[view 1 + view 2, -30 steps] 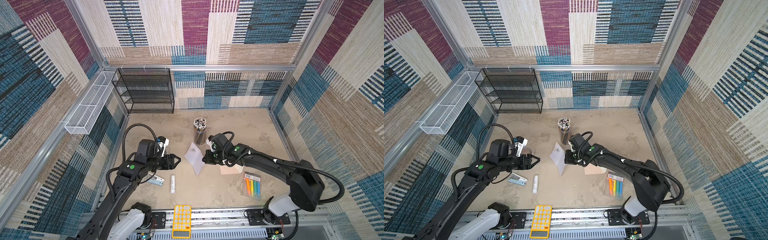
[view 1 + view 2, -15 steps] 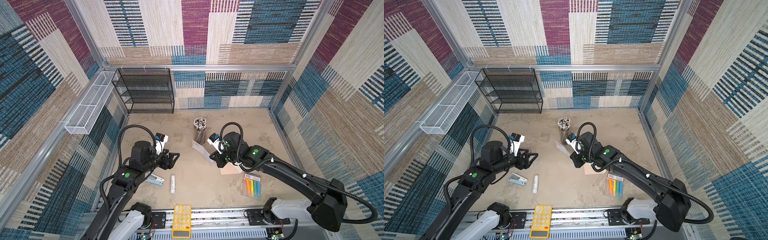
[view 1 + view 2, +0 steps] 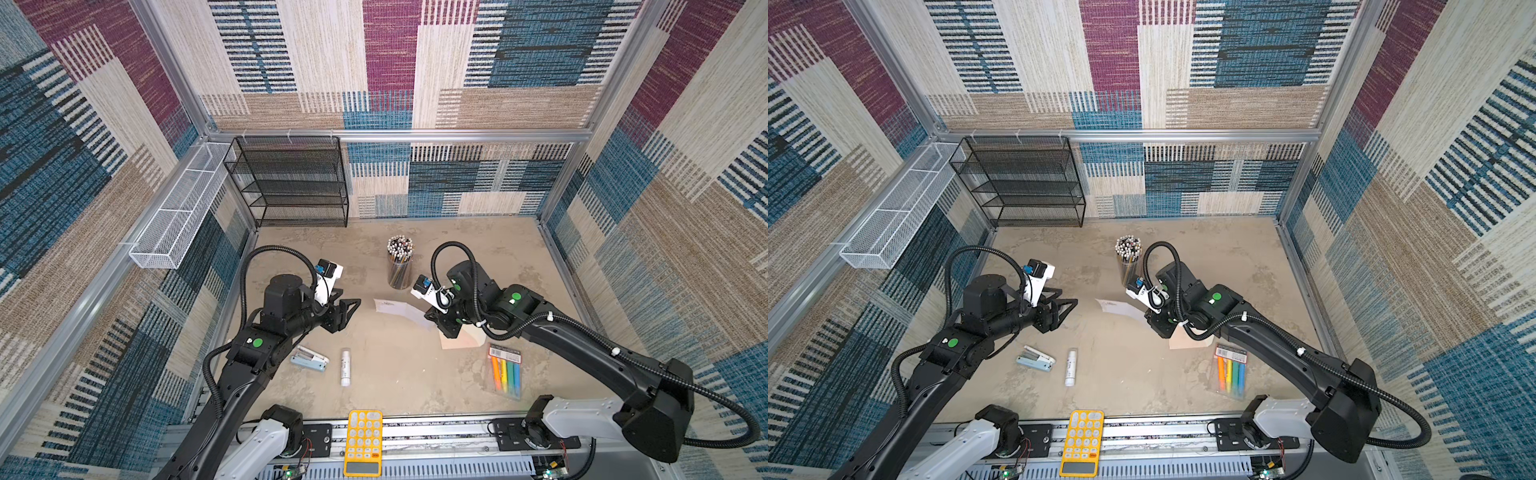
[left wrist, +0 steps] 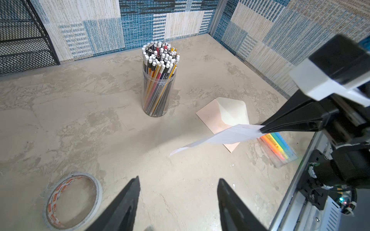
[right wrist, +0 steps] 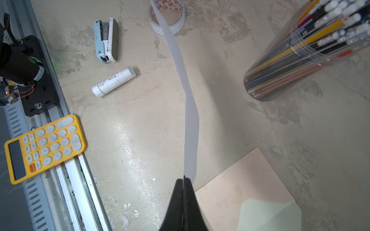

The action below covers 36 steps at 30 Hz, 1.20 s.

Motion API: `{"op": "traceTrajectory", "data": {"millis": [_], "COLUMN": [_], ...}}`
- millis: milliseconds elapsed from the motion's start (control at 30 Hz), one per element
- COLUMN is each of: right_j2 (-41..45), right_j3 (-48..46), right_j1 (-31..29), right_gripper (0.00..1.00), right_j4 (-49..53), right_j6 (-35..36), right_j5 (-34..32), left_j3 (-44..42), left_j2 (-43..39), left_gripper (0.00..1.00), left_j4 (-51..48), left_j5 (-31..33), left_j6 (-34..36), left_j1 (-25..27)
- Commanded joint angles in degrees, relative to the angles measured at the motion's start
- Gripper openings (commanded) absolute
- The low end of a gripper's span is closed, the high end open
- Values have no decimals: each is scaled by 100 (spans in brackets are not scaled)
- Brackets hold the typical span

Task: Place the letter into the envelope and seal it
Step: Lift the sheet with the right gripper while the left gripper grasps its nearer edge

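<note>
A two-armed robot works over a mottled sandy bench (image 3: 395, 382). The right pincer (image 5: 183, 179) is closed on one short edge of the letter (image 4: 226, 136), a white creased sheet held in the air. The sheet's free end droops toward the bench, pointing away from the pincer. The envelope (image 4: 212, 118) lies flat on the bench just beneath the gripped end. Its pointed flap (image 4: 234, 112) stands open, showing a cream inside. The left pincer (image 4: 178, 180) hovers open and empty, apart from the sheet's free end. A cup of pencils (image 4: 158, 90) stands near the envelope, and a pack of markers (image 4: 280, 148) lies just beside it.

The letter is not yet inside. To do this step well, the drooping edge probably has to swing round to face the mouth under the flap. It should then slide in low and flat so the crease does not buckle. The empty pincer would likely help by pinning the envelope, since light paper may skate away.
</note>
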State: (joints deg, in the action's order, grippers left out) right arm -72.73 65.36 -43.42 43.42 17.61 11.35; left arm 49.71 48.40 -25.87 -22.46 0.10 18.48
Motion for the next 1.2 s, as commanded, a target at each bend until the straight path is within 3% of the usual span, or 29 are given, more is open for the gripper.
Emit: {"op": "traceTrajectory", "data": {"millis": [0,167,433,600,767,1167], "right_j2": [108,300,575,538,410,-38], "right_j3": [81,83,91,121,185,421], "right_j1": [0,-1,-2,-1,-2,-6], "right_gripper": [0,0,0,0,0,0], "right_j4": [49,-4,-160,-315,-542,-1079], "right_j6": [433,795,1131,1069,946,586], "right_j5": [-16,222,992,1342,1249,1328], "left_j3": [12,-51,-303,-335,-74,-149], "left_j2": [20,38,-3,154,418,172], "left_gripper": [65,55,53,55,56,69], "left_j4": [273,296,496,565,262,170], "left_j5": [9,357,429,-130,-685,-1617], "left_j6": [324,508,742,677,537,262], "left_j1": [-10,-7,-33,-32,-22,117]}}
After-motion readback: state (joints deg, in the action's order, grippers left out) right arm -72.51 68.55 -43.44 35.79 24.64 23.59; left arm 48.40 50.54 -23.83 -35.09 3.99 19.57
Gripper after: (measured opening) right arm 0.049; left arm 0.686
